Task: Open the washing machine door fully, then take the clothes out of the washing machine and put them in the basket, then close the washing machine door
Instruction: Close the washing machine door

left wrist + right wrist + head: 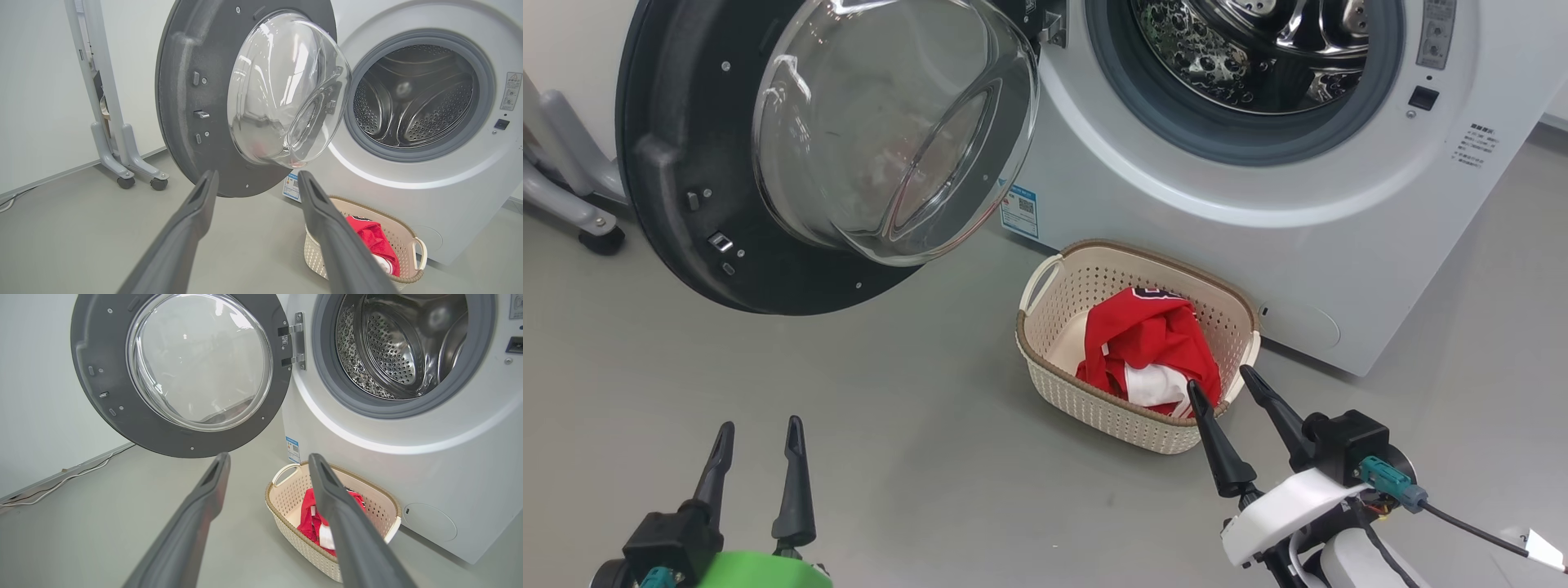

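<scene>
I see a smooth grey floor [849,457] running to plain white walls [36,81]. Off to the left a pale grey stand [102,151] sits on small black castors [126,182] by the wall. A thin white cable [61,484] trails along the skirting [88,460]. The light is even and soft.

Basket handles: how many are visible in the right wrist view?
2. One loop handle sits on the basket end toward the open door; the other is on the opposite end, beside the washing machine front. None looks hidden.
</scene>
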Robot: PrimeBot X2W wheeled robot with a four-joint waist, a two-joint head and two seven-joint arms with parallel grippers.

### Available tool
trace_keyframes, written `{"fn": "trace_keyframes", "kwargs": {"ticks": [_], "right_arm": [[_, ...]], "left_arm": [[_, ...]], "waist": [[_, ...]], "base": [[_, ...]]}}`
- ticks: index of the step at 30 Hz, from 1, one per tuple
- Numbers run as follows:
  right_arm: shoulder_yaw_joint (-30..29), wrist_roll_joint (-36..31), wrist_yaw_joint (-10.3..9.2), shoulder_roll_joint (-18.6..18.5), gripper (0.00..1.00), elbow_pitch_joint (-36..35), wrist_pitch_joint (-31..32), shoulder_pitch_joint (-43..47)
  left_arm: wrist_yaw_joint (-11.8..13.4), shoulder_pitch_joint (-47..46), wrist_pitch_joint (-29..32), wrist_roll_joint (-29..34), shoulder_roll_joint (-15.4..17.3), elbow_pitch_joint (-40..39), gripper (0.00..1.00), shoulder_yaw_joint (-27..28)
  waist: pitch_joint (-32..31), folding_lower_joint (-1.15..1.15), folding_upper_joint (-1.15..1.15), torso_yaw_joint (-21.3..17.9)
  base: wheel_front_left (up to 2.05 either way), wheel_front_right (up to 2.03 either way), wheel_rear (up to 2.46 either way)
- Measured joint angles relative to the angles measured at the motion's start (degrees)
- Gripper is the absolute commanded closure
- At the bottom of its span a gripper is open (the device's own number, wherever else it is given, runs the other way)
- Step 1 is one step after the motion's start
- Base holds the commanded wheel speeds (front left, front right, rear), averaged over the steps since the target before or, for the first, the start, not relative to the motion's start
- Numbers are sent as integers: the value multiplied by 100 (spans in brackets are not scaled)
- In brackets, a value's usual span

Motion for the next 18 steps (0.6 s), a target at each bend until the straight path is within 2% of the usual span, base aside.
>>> {"fn": "trace_keyframes", "kwargs": {"ticks": [18], "right_arm": [[29, 37, 0, -3, 0, 48, 0, -3]], "left_arm": [[0, 16, 0, 1, 0, -21, 0, 12]], "waist": [[-7, 0, 0, -12]], "base": [[0, 0, 0]]}}
